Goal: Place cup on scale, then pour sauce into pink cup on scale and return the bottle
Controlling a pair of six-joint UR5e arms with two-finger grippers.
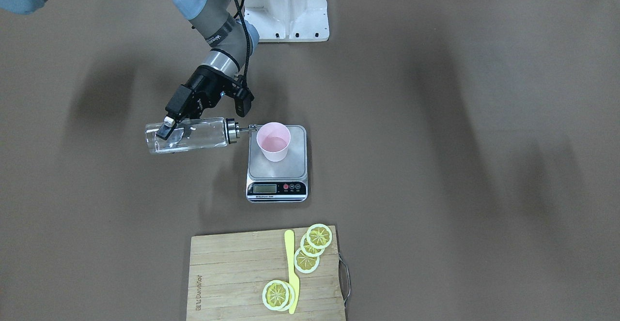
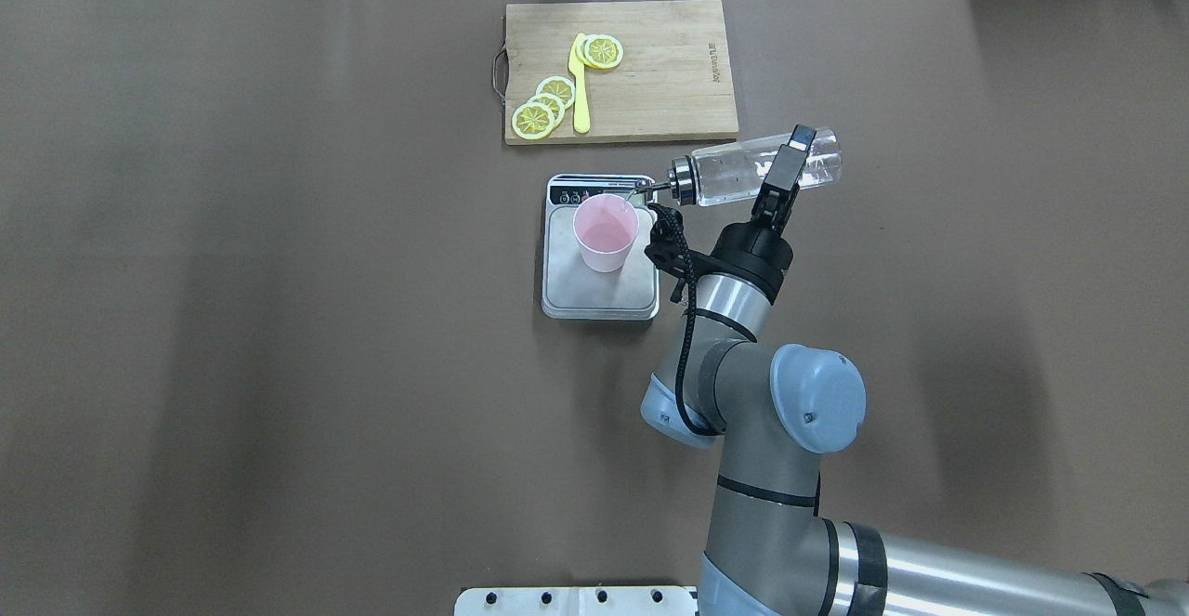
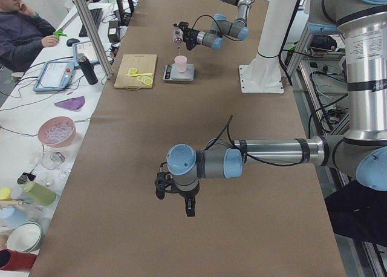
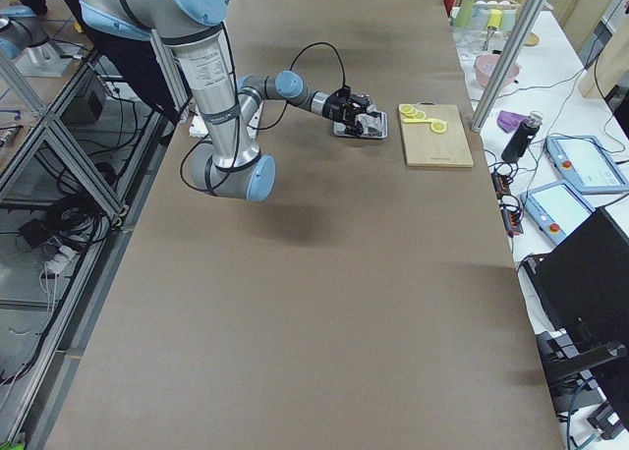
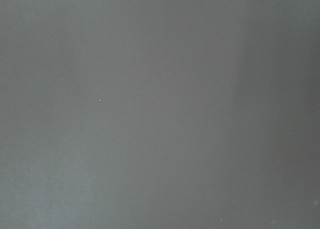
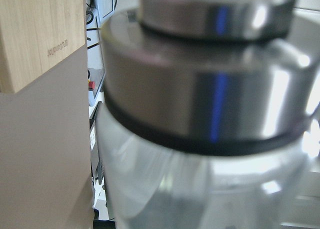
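One brown surface (image 2: 279, 319), bearing all the rest.

Two arms. Of these, right arm (image 2: 743, 319) reaching from the robot's edge to the middle of the surface, right end effector (image 2: 790, 159) clenched across the rear half of the bottle. Then left arm (image 3: 266, 153) held well above a bare stretch toward the surface's left end, well apart from everything else. Its left end effector (image 3: 181, 198) is pointing down and caught in the side view only, so cannot tell whether released or clenched.

One wooden cutting board (image 2: 669, 86) near the middle of the far edge.

One scale (image 2: 599, 295) in the middle of the surface, just on the robot's side of the board, display strip turned to the far edge.

One bottle (image 1: 198, 136) held in the air about level, beside the scale toward the surface's right end. Metal collar and spout aimed at the cup, spout tip at the cup's rim; clear sauce (image 1: 208, 143) showing through the glass.

One pink cup (image 1: 273, 142) upright on the scale's platform.

One yellow knife (image 1: 290, 272) flat on the board.

Five lemon slices (image 1: 306, 260) on the board. Three overlapping in a row by the board's handle-side corner nearest the robot, two overlapping near the board's far edge against the knife.
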